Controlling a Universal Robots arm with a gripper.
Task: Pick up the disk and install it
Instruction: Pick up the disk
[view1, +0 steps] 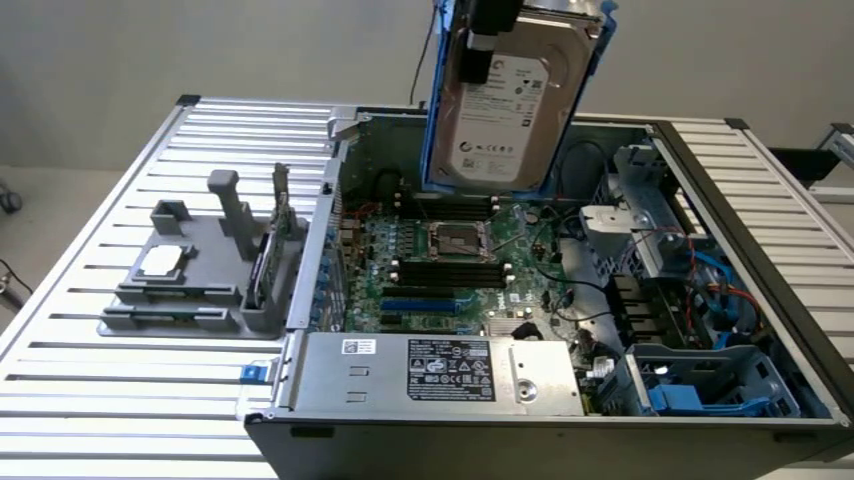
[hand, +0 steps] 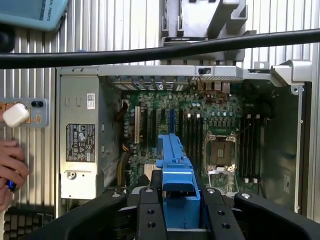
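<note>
We are gripping the flat silver-grey, blue-framed hard drive (view1: 514, 110) in our claw (hand: 178, 194) above the open grey computer case (view1: 534, 455): picked up, not yet installed.

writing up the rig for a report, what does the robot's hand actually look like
The hand is matt black. It has two flat, bar-shaped fingers dotted with small round screw holes, flanked by broader rounded black housings. A thick black cable crosses in front of the wrist camera. No lettering or logo on the hand is legible.
</note>
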